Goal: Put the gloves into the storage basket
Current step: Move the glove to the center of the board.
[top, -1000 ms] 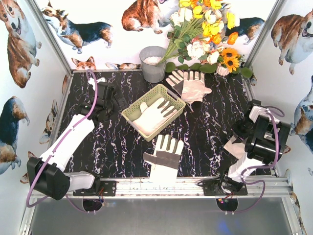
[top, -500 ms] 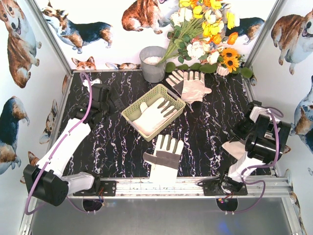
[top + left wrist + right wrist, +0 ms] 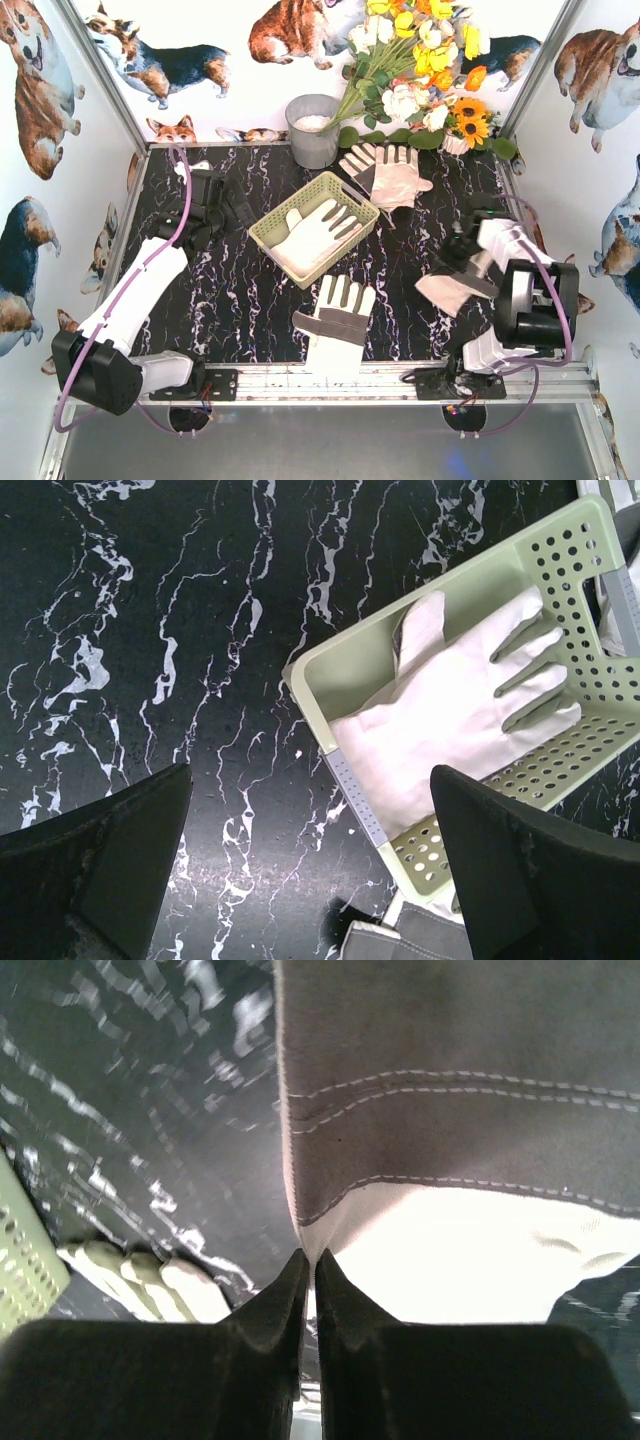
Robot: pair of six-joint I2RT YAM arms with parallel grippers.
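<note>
The pale green storage basket (image 3: 268, 222) sits mid-table with one cream glove (image 3: 318, 232) lying inside; in the left wrist view the basket (image 3: 348, 656) and that glove (image 3: 455, 715) fill the right side. A grey-cuffed glove (image 3: 336, 318) lies flat in front of the basket. Two more gloves (image 3: 385, 172) lie at the back. My right gripper (image 3: 470, 270) is shut on the edge of another grey-patched glove (image 3: 446, 293), which hangs just above the table; its jaws (image 3: 311, 1260) pinch the glove's (image 3: 450, 1110) hem. My left gripper (image 3: 232, 212) hovers open and empty left of the basket.
A grey metal bucket (image 3: 312, 130) stands behind the basket, beside a bunch of artificial flowers (image 3: 420, 60). Corgi-print walls close in both sides. An aluminium rail (image 3: 340, 380) runs along the near edge.
My right gripper has shut on a glove at the right edge and carried it up and leftward. The left arm drew back slightly and stays open.
</note>
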